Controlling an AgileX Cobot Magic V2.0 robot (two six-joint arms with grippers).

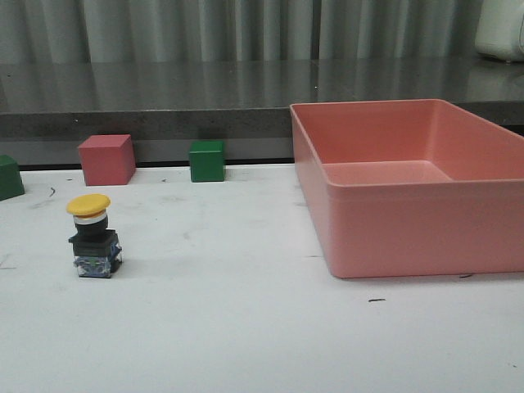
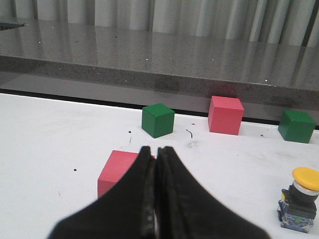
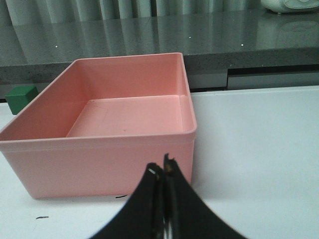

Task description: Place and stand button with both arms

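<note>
The button (image 1: 95, 236) stands upright on the white table at the left, yellow cap on top, black body, clear-blue base. The left wrist view also catches the button (image 2: 300, 199) standing off to the side of my left gripper (image 2: 156, 149), well apart from it. That gripper is shut, its jaws pressed together with nothing between them, and a pink cube (image 2: 116, 172) lies just beyond its tips. My right gripper (image 3: 161, 167) is shut and empty too, held in front of the pink bin (image 3: 99, 149). Neither arm shows in the front view.
A large pink bin (image 1: 409, 221) fills the right side of the table. At the back stand a pink cube (image 1: 106, 160), a green cube (image 1: 206, 160) and another green cube (image 1: 8, 177) at the left edge. A dark counter ledge runs behind the table.
</note>
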